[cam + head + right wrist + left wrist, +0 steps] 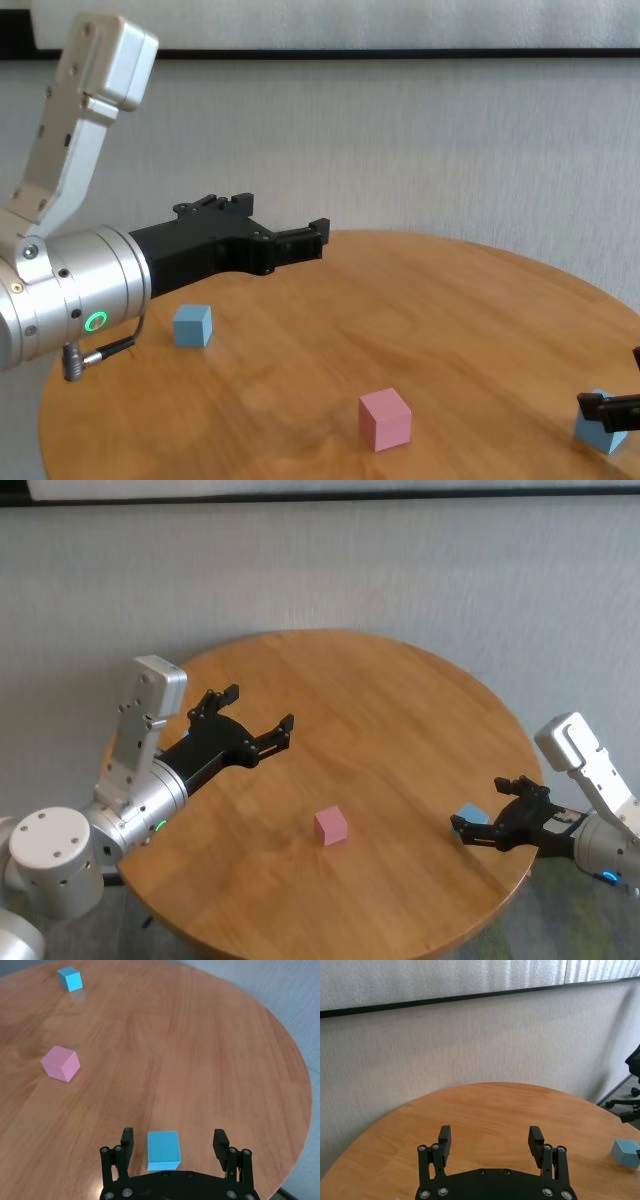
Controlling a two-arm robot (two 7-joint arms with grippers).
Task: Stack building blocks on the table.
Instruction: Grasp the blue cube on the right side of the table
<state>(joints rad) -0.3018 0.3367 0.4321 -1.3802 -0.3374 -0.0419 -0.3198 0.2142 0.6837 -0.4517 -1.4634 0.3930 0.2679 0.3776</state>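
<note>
Currently the right gripper [173, 1144] stands wide open around a light blue block [163, 1150] near the table [400, 710] edge. Closing off-centre could nudge it overboard. Pink block [331, 825] sits mid-table; left gripper [257, 717] hovers open, empty.

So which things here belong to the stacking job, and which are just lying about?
Job:
- pink block
- blue block between the open right gripper jaws
- second blue block by the left arm
- table

Lying about:
- office chair base on the floor, off the table
</note>
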